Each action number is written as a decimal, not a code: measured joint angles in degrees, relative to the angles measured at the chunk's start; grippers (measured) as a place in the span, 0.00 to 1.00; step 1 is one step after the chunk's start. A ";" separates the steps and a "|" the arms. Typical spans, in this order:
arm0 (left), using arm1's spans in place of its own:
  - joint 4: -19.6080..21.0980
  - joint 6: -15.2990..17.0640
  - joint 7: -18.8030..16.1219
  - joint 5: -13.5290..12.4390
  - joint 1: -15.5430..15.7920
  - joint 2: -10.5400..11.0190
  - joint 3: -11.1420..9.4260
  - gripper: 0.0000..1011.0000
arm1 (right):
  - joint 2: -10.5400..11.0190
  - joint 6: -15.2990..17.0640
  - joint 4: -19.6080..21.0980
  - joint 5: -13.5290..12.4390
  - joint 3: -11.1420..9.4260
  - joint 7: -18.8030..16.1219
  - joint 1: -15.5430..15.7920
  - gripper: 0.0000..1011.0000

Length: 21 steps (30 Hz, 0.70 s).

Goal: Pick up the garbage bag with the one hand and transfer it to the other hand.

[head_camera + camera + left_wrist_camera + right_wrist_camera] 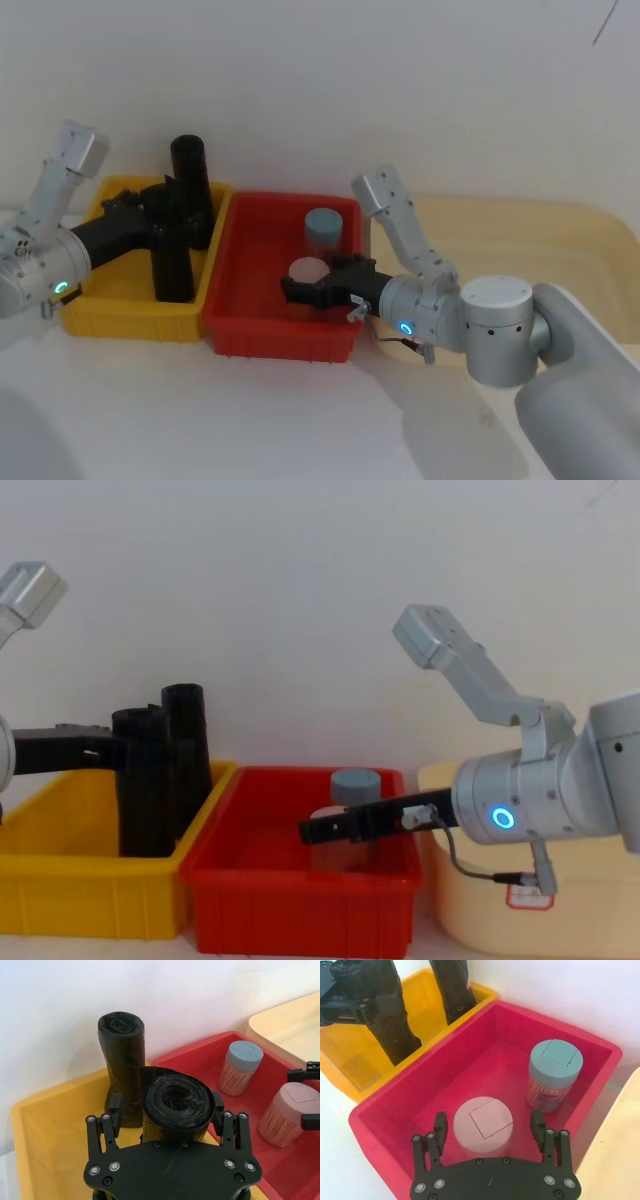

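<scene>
Looking at a white table (300,430) against a bare white wall (420,80). Along it from the left: yellow bin (130,322), red bin (280,340) pressed right up against it, cream tray (570,230) over by the right edge. Left gripper (167,1106) wide open around the bag (173,275), one finger each side just below the top end. Bag standing near-upright by the yellow bin's right wall, lower end down inside; can't tell whether resting on the bin floor or not. Second roll (188,165) just behind, leaning into the back right corner of the same bin. Right gripper (489,1121) spread wide over the red bin, straddling the pink jar (308,270) with a small gap on both sides, so not touching. Blue jar (323,228) just behind that, toward the red bin's back wall. Left arm reaching in level from the table's left edge, green ring lit on the wrist. Right arm coming from the right with the elbow kinked up high, forearm level and pointing left, blue ring lit
</scene>
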State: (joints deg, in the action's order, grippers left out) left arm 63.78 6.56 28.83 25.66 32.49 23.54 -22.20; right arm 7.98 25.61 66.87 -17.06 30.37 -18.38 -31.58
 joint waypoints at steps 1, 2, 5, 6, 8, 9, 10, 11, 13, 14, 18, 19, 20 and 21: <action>0.00 0.00 0.00 0.00 0.00 0.00 0.00 0.99 | -0.01 -0.01 -0.09 0.04 0.01 -0.06 -0.03 0.99; 0.00 0.00 0.00 0.00 0.00 0.00 0.00 0.99 | -0.01 -0.02 -0.19 0.07 0.03 -0.10 -0.07 0.99; 0.00 0.00 0.00 0.00 0.00 0.00 0.00 0.99 | -0.03 -0.05 -0.47 0.17 0.06 -0.23 -0.23 0.96; 0.00 0.00 0.00 0.00 0.00 0.00 0.00 0.99 | -0.04 -0.06 -0.60 0.22 0.08 -0.28 -0.28 0.96; 0.00 0.00 0.00 0.00 0.00 0.00 -0.01 0.99 | -0.04 -0.07 -0.72 0.27 0.09 -0.31 -0.34 0.92; 0.00 0.00 0.00 0.00 0.00 0.00 0.00 0.99 | -0.05 -0.09 -0.80 0.31 0.11 -0.35 -0.38 0.88; 0.00 0.00 0.00 0.01 0.00 0.00 0.00 0.99 | -0.06 -0.10 -0.83 0.32 0.11 -0.37 -0.40 0.88; 0.00 0.00 0.00 0.00 0.00 0.00 -0.01 0.99 | -0.06 -0.11 -0.88 0.33 0.12 -0.39 -0.42 0.85; 0.00 0.00 0.00 0.00 0.00 0.00 -0.01 0.99 | -0.07 -0.11 -1.00 0.38 0.14 -0.46 -0.49 0.78; 0.00 0.00 0.00 0.01 0.00 0.00 0.00 0.99 | -0.08 -0.12 -1.03 0.39 0.15 -0.48 -0.50 0.76; 0.00 0.00 0.00 0.01 0.00 0.01 0.00 0.98 | -0.09 -0.15 -1.16 0.45 0.16 -0.53 -0.56 0.66; 0.00 0.00 0.00 0.01 0.00 0.01 0.00 0.98 | -0.09 -0.16 -1.18 0.46 0.17 -0.53 -0.57 0.66; 0.00 0.01 0.00 0.00 0.00 0.01 0.00 0.96 | -0.10 -0.17 -1.22 0.47 0.18 -0.55 -0.58 0.66; 0.00 0.01 0.00 0.00 0.00 0.01 0.00 0.93 | -0.10 -0.17 -1.23 0.47 0.19 -0.55 -0.60 0.66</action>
State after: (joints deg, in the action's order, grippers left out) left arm 63.78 6.57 28.83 25.66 32.49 23.55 -22.21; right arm 7.88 25.44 65.64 -16.58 30.56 -18.93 -32.18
